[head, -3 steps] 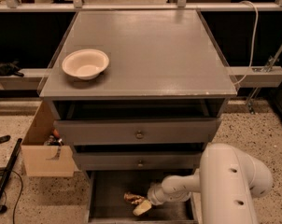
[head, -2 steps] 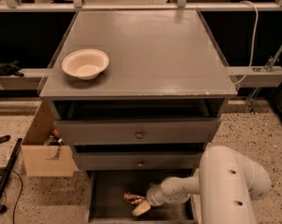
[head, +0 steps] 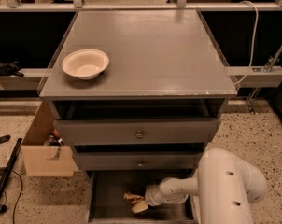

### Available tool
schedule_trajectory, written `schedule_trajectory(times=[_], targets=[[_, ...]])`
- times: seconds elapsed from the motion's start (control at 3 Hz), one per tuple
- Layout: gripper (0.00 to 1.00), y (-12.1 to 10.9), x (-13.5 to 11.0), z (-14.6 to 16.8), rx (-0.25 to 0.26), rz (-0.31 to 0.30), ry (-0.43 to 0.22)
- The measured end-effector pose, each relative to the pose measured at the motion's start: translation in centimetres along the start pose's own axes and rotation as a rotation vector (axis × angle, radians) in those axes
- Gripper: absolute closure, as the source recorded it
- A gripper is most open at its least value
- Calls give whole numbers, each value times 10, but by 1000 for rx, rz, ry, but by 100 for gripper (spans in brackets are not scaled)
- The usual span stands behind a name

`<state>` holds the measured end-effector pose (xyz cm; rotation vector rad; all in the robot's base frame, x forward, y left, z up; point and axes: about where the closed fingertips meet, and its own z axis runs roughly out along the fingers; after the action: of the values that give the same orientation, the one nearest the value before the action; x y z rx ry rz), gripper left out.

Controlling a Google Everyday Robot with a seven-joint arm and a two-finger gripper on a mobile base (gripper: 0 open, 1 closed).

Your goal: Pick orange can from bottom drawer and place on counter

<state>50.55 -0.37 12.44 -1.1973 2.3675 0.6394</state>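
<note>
The bottom drawer (head: 108,195) is pulled open at the foot of the grey cabinet and shows a dark flat floor. The orange can (head: 130,198), small, shiny and wrinkled, lies on that floor near the middle. My gripper (head: 139,205) reaches into the drawer from the right at the end of the white arm (head: 178,190) and is right at the can, touching or nearly touching its right side. The counter (head: 150,50) is the broad grey top of the cabinet, above the drawers.
A cream round bowl (head: 85,63) stands on the counter's left side. Two shallower grey drawers with round knobs (head: 139,134) sit above the open one. A cardboard box (head: 45,157) stands on the floor to the left. The big white arm housing (head: 229,190) fills the lower right.
</note>
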Motion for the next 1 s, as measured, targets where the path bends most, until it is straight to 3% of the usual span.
schedule_trajectory(times=[0.33, 1.0], targets=[[50, 0, 0, 0, 0, 0, 0], [100, 0, 0, 0, 0, 0, 0]])
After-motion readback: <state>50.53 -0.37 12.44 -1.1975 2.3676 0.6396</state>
